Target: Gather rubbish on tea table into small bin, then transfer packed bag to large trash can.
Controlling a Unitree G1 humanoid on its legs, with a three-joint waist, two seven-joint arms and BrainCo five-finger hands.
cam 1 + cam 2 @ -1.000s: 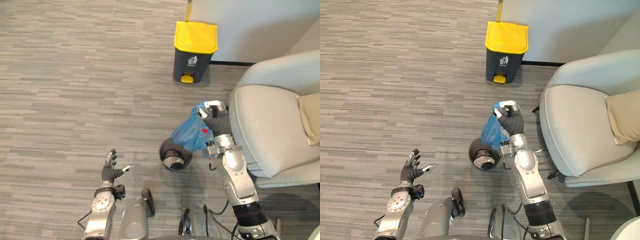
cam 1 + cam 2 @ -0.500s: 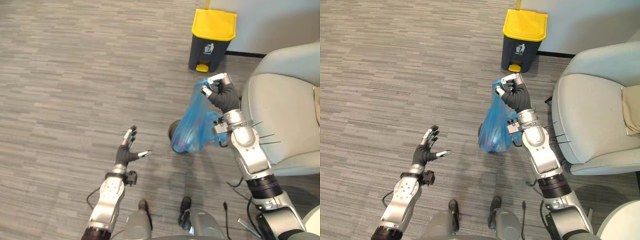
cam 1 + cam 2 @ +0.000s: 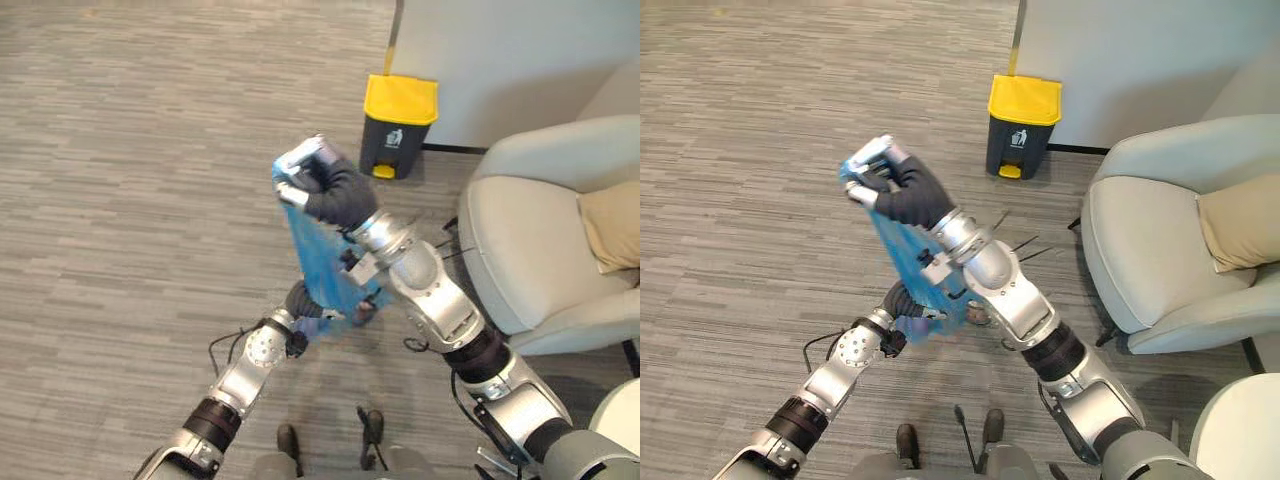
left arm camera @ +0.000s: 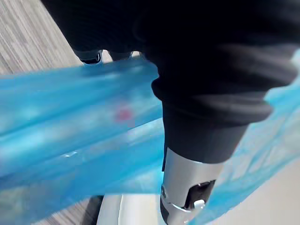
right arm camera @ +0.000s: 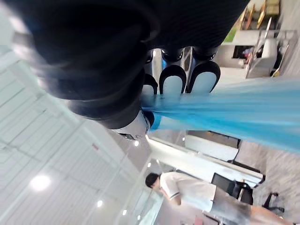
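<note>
Nearest, my left hand (image 3: 302, 300) sits at the bottom of the translucent blue plastic rubbish bag (image 3: 318, 262), fingers hidden, so I cannot tell its grip. My right hand (image 3: 330, 192) clenches the bag's gathered top, high above the grey floor (image 3: 120, 200). Farther off stands the yellow-lidded dark grey trash can (image 3: 398, 120), left of a pale grey armchair (image 3: 520, 240).

Open grey striped carpet (image 3: 150, 150) lies between the hanging translucent blue plastic bag (image 3: 315, 255) and the dark bin (image 3: 396, 140) with its shut yellow lid. A pale grey upholstered armchair (image 3: 520, 230) bounds the right; a white wall (image 3: 500, 60) backs the bin.
</note>
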